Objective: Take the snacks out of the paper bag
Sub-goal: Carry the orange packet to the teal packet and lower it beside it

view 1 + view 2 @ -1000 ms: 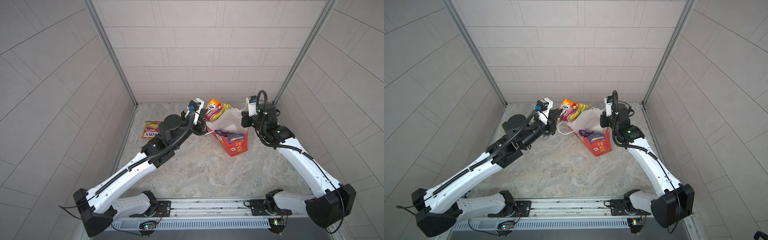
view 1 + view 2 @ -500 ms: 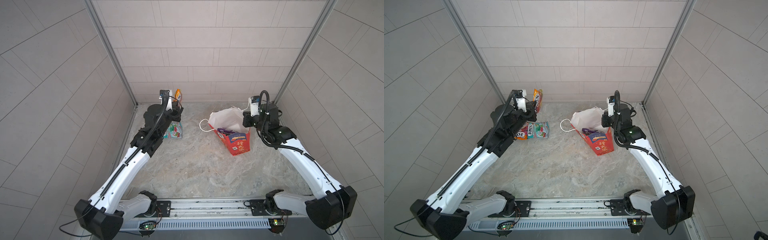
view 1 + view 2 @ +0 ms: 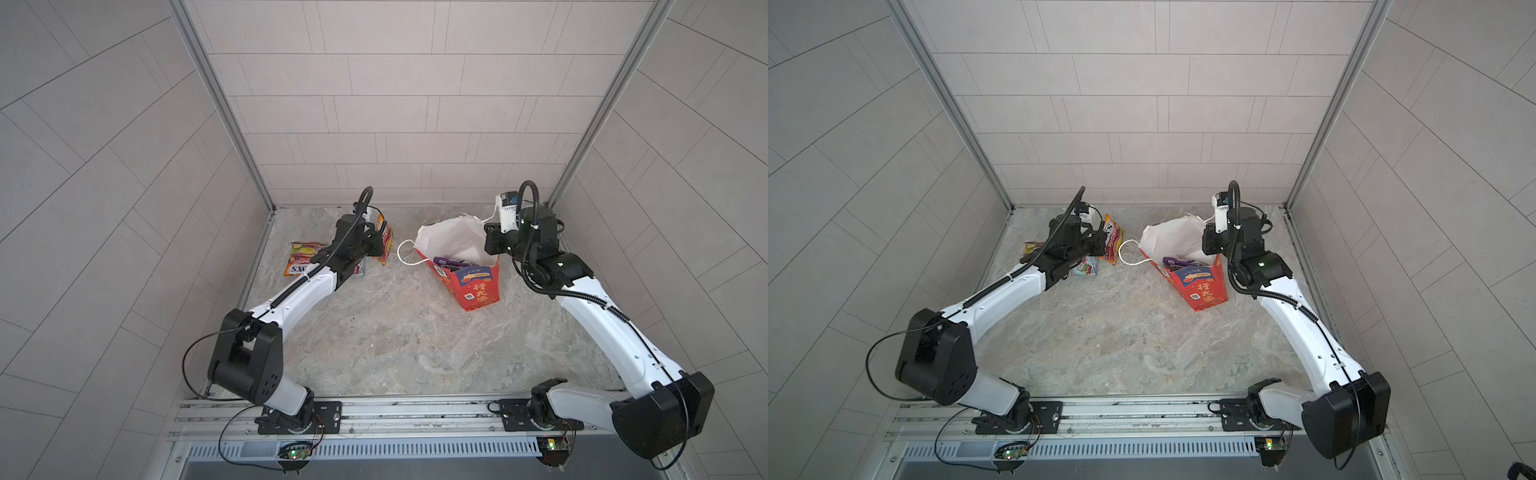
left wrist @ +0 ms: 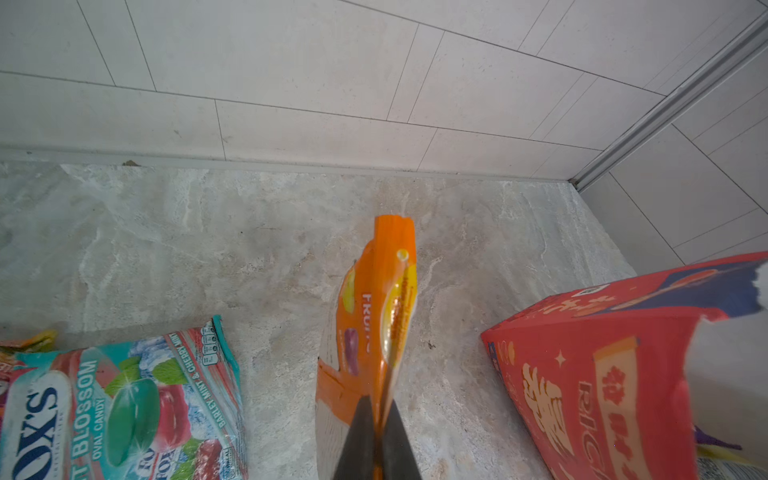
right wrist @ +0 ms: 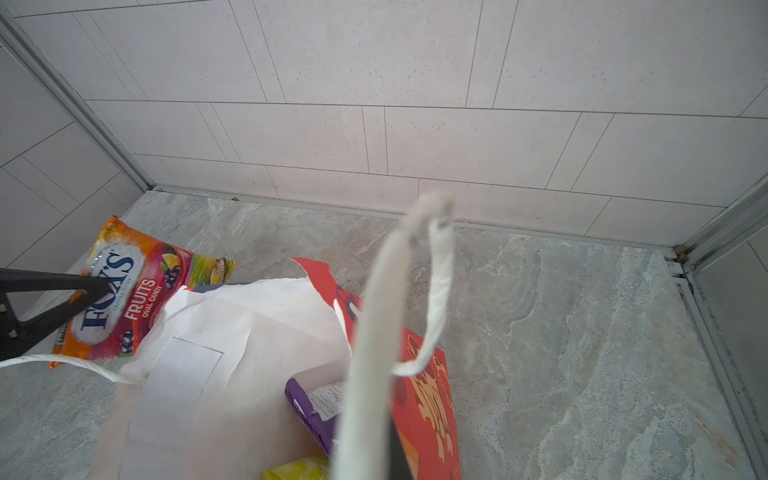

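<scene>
Pale tiled walls enclose a mottled grey stone tabletop (image 3: 395, 332); in both top views two white-and-black arms reach toward its far edge. Right of centre a red paper gift bag (image 3: 476, 286), with gold characters and a white lining, stands tilted with its mouth open; inside lie a purple glossy packet (image 5: 301, 405) and, lower down, a yellow glossy packet (image 5: 297, 467). The right gripper (image 3: 492, 245), jaws pressed together, pinches the bag's white cord handle (image 5: 434, 291) above the rim; the second cord handle (image 3: 399, 252) droops from the bag's left side onto the stone. The left gripper (image 4: 376, 419), jaws closed, clamps an orange glossy candy packet (image 4: 374, 316) edge-on, beside the bag; whether its lower end touches the stone cannot be told. Flat on the stone near the left wall lie a teal glossy "FOX'S" packet (image 4: 124, 407) and, beside it, a yellow-and-orange packet (image 3: 301, 259).
</scene>
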Available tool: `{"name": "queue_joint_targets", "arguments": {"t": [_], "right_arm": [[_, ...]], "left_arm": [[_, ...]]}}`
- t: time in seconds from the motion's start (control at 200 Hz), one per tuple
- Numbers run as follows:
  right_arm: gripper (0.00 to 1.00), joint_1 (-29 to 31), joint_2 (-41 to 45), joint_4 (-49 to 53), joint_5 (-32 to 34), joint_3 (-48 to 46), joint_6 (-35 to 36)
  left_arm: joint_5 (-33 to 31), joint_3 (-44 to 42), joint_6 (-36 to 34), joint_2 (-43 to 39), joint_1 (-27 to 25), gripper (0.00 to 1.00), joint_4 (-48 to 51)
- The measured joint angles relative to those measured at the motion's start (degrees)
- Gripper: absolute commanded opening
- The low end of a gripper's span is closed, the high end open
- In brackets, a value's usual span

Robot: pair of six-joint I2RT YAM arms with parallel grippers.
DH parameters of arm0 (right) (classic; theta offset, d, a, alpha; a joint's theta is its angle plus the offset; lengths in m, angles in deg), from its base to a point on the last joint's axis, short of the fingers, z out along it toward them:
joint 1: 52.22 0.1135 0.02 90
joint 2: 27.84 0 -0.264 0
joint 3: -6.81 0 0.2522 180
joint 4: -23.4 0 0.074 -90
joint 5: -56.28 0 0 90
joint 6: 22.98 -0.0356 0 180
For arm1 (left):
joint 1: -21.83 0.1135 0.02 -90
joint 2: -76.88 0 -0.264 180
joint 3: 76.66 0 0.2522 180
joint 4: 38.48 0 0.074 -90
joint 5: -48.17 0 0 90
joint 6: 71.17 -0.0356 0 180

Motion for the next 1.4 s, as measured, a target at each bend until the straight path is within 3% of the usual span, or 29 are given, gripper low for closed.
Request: {"name": "queue_joint_targets", "arguments": {"t": [0.24,0.545,0.816,1.401], "right_arm": [[0.0,0.0,0.0,-0.3,-0.4,-0.1,0.0],[0.0,0.0,0.0,-0.4,-0.7,-0.2,0.0],[0.0,0.0,0.0,-0.8,-0.8,-0.5,-0.1],[0.0,0.0,0.0,-1.3,-1.4,-0.9,-0.3]], "left_arm": [[4.4,0.2,7.3,8.2,0.0,0.0,-3.6],[4.9,0.7,10.4,13.0,0.5,0.0,-5.7],[3.6,2.0,8.8,16.4,2.1,0.0,-5.3],[-3.1,8.2,0.4,20.9,3.4,0.03,5.5]]}}
